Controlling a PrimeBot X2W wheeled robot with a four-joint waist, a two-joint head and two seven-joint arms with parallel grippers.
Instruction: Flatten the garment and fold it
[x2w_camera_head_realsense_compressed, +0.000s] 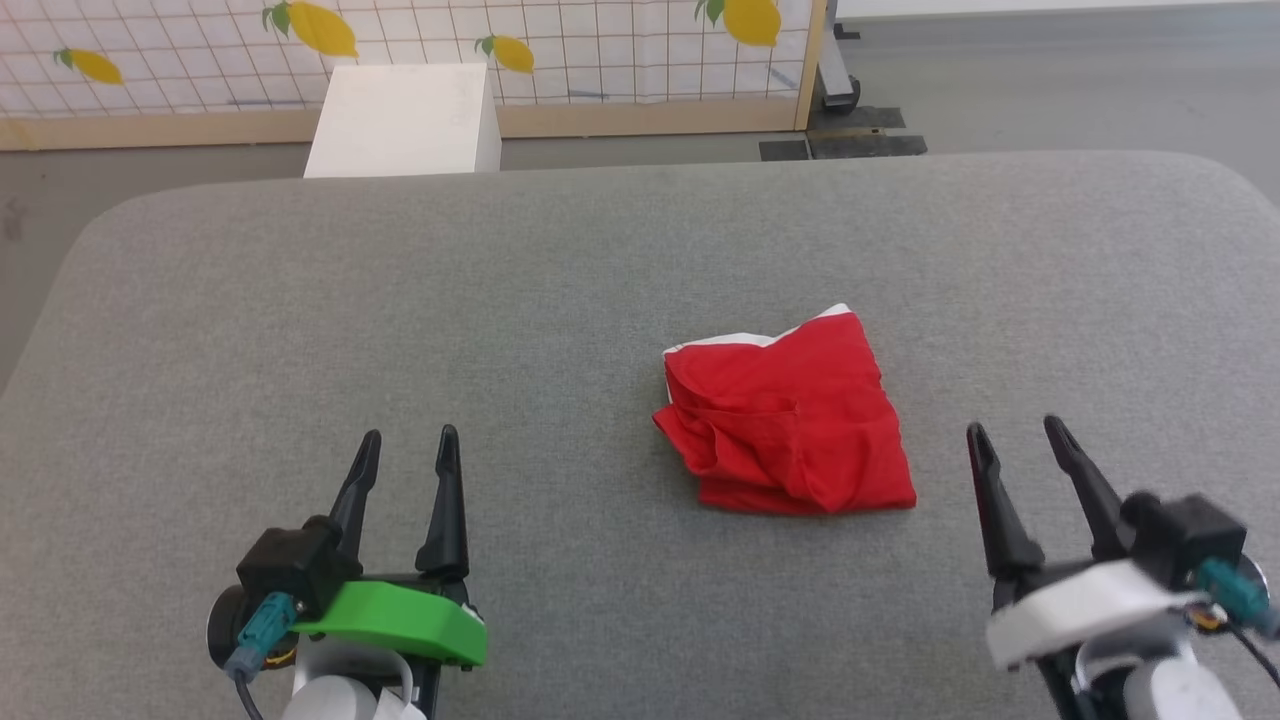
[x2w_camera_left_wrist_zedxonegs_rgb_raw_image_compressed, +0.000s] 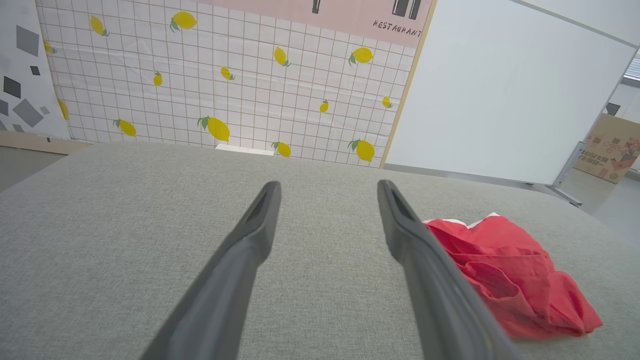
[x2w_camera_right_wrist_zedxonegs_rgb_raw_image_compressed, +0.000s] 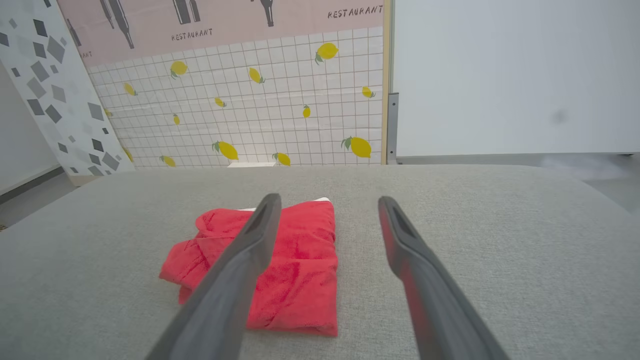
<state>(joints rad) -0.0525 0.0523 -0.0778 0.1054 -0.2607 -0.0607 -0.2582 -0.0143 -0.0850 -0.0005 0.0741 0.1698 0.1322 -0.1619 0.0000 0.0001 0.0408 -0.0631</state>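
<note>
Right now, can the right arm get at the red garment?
Probably yes: the right end effector stands open beside the garment, apart from it, with bare grey surface between them.

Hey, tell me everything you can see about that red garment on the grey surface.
The garment is bright red soft cloth, bundled into a rough, rumpled square, with white showing along its far edge. Folds bunch up on its left side. It lies on the grey fabric surface, right of centre, nearer the right gripper than the left gripper. Both grippers are open and clear of it; only the surface touches it.
</note>
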